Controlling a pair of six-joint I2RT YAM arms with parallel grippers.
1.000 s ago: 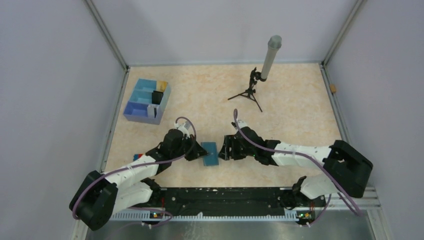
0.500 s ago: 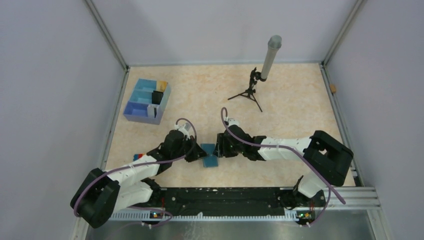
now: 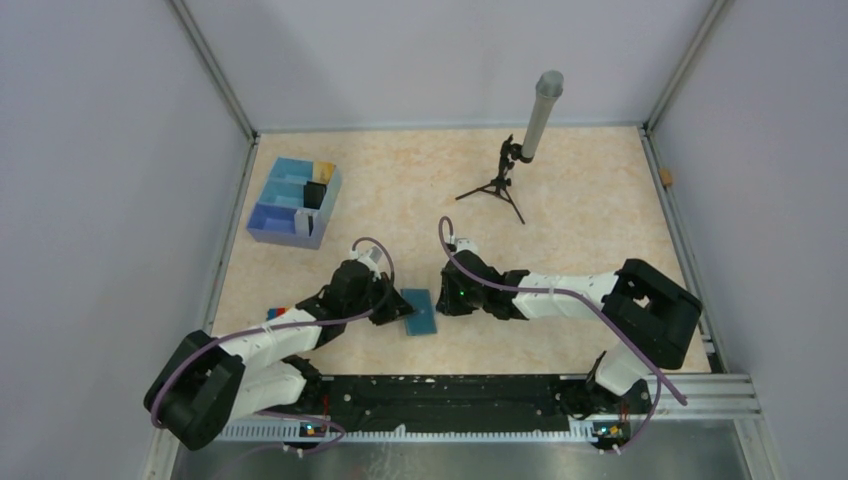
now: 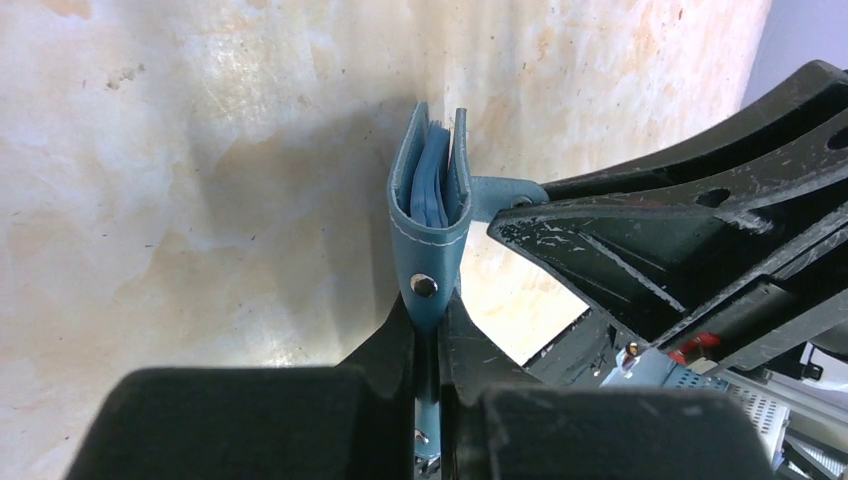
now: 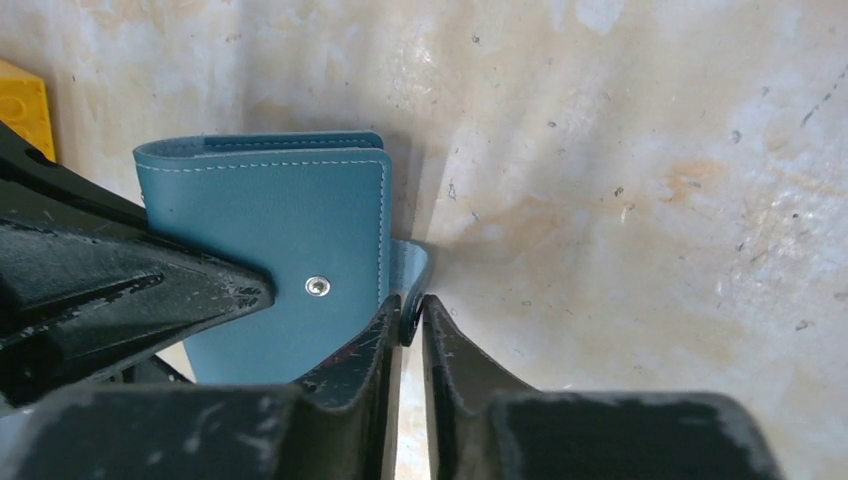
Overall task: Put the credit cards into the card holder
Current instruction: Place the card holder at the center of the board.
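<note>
The teal card holder (image 3: 422, 312) is held at a slant on the table between both arms. My left gripper (image 4: 430, 305) is shut on its lower edge, just below a metal stud, and the folded leaves (image 4: 432, 180) rise edge-on above it. In the right wrist view the card holder (image 5: 270, 230) shows its flat side, and my right gripper (image 5: 410, 310) is shut on the small clasp tab (image 5: 412, 270) at its right edge. Credit cards stand in the blue tray: a gold one (image 3: 325, 169) and a black one (image 3: 314, 194). No card shows inside the holder.
The blue partitioned tray (image 3: 280, 218) sits at the back left. A grey tube on a small black tripod (image 3: 505, 180) stands at the back middle. A yellow block (image 5: 22, 112) lies beyond the holder, and small red and blue pieces (image 3: 277, 314) lie by the left arm.
My right gripper has moved left up to the card holder and its jaws have closed on the clasp tab. The left gripper has kept its hold.
</note>
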